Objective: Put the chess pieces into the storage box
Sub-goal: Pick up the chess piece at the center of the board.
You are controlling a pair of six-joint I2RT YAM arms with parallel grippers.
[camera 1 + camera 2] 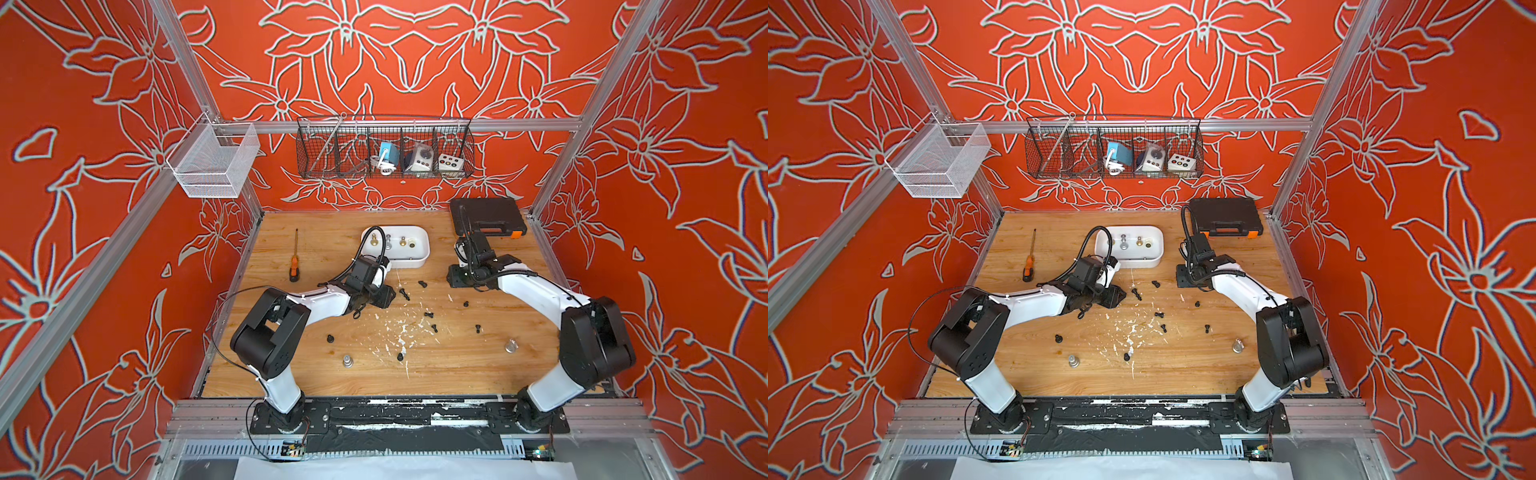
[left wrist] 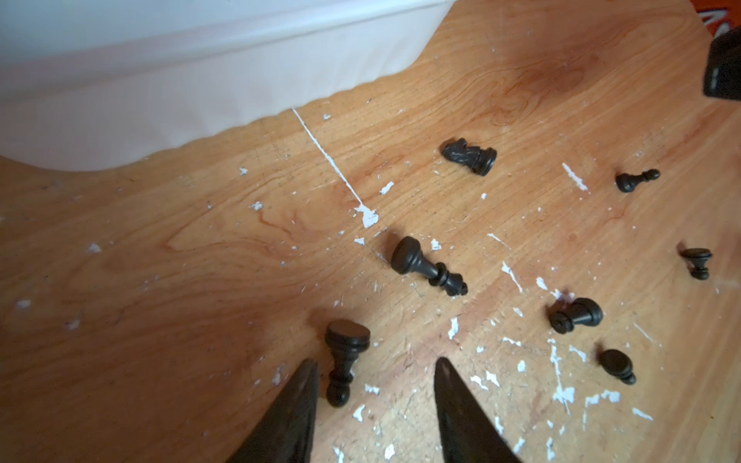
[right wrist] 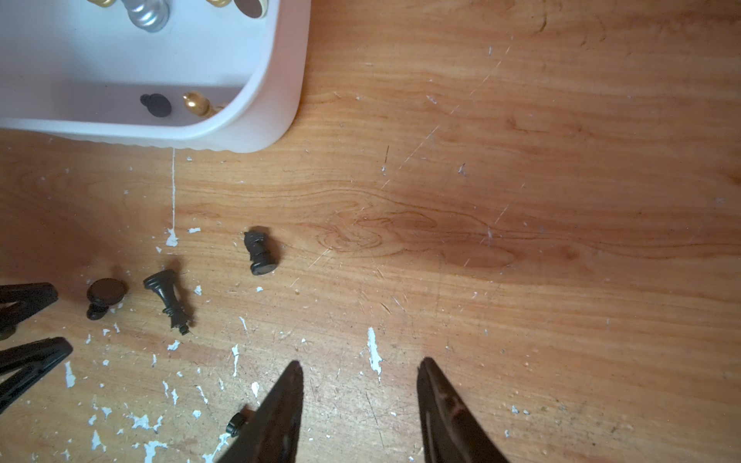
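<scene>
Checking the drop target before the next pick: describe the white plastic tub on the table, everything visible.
The white plastic storage tub is a shallow, rounded-corner rectangle with smooth walls and a thick rim, open-topped, standing flat on the wooden table near its back middle. Inside are brass-gold chess pieces, a silver metallic one and a small black one; much of its floor is bare.

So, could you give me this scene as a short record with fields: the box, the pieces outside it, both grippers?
storage box: white tub, holds gold pieces, one silver piece, one small black piece
pieces outside: black pieces scattered on the wooden table, among them a lying knight; two silver pieces nearer the arm bases
left gripper: open, empty, a lying black pawn just ahead of its fingertips
right gripper: open, empty
other things: orange-handled screwdriver, black case
</scene>
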